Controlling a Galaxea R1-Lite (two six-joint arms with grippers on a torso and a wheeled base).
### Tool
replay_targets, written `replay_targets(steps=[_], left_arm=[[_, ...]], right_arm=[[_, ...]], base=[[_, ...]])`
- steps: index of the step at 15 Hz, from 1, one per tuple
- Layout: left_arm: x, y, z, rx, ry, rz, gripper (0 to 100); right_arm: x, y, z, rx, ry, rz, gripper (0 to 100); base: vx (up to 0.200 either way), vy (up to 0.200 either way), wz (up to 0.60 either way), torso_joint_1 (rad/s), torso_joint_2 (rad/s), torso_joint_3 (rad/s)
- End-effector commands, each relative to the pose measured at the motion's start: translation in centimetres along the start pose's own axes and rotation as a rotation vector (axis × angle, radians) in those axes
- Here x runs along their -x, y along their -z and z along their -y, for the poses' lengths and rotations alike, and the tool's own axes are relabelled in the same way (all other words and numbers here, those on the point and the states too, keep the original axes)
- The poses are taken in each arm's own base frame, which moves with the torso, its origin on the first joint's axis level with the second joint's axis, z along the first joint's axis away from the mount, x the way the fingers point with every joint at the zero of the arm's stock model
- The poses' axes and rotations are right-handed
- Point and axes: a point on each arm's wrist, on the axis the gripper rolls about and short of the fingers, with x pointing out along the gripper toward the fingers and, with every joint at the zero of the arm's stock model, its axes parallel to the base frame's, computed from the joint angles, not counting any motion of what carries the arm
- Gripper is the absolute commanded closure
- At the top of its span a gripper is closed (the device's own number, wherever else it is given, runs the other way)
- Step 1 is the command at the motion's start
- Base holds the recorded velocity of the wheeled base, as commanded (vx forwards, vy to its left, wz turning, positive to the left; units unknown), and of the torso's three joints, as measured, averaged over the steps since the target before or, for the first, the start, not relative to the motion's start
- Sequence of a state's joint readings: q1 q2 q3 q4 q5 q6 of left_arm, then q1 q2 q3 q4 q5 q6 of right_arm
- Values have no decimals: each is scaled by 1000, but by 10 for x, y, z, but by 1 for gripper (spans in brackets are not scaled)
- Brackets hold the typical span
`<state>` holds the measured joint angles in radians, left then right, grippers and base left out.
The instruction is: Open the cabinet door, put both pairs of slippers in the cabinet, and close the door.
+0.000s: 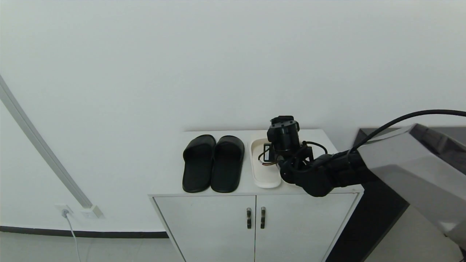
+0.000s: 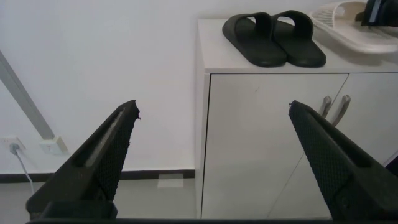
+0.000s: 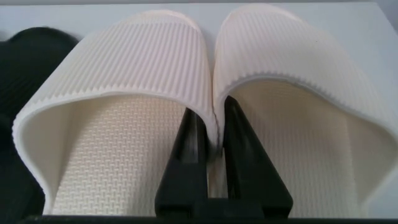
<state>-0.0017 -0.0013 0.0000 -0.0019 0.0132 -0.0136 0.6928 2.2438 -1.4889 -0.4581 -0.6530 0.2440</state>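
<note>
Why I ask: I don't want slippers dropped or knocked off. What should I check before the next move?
1. Cabinet doors open: not ok, both are shut.
2. Right gripper on the white slippers: ok, one finger sits in each slipper, pinching the two inner walls together.
3. Grip firm enough to lift both: cannot tell.
4. Left gripper free: ok, open and empty, facing the cabinet front.
5. Handles unblocked: ok, nothing is in front of them.
6. Black slippers out of the way: ok, they lie side by side on the cabinet top, beside the white pair.
</note>
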Motion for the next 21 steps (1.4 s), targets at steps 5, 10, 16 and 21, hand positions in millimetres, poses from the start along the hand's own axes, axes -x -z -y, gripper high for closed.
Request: replay_targets(steps=[5,10,16,21], left_arm=[[0,0,0,-1,-2,-2,0],[0,0,0,-1,-1,0,0],[0,0,0,0,-1,0,0],[0,0,0,0,-2,-2,0]], right_arm=[[143,-32,71,88,-455,46,100],[209,-21,128,111,-807,-36,100],[217,-7,135,136,-837,-123,100],[217,-5,135,139,-841,-129,100]], base=[[0,0,0,0,0,0],[0,0,0,0,0,0],[0,0,0,0,0,0],[-200,0,0,2,5,2]])
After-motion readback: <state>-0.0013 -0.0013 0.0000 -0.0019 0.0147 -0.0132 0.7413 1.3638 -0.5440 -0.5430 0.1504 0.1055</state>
